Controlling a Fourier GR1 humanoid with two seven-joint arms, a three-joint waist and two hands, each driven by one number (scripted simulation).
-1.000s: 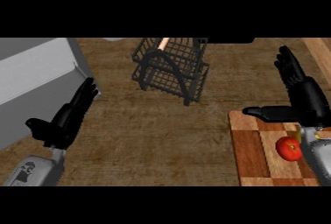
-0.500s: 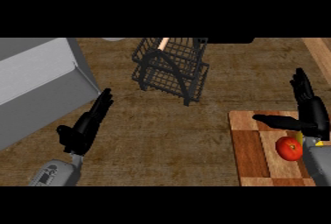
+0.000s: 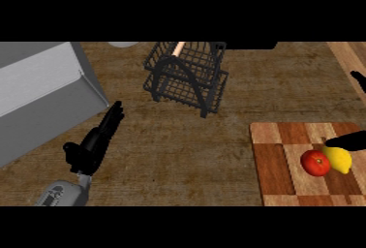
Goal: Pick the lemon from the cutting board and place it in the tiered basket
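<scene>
On the brown counter (image 3: 178, 160) in the head view, the black wire tiered basket (image 3: 187, 80) stands near the far edge. A pale orange bar (image 3: 177, 48) shows at its top, but whether this lies inside or is part of the basket cannot be told. The yellow lemon (image 3: 338, 159) lies on the checkered wooden cutting board (image 3: 280, 167) at the lower right, touching a red tomato (image 3: 315, 162). Most of the right hand (image 3: 349, 141) is cut off by the right edge; it is spread and holds nothing, its thumb just beside the lemon. The left hand (image 3: 95, 141) is relaxed with straight fingers, near a grey box (image 3: 43, 97). Half a second ago the right hand covered most of the lemon; it has since slid rightward, and the left hand has barely shifted.
</scene>
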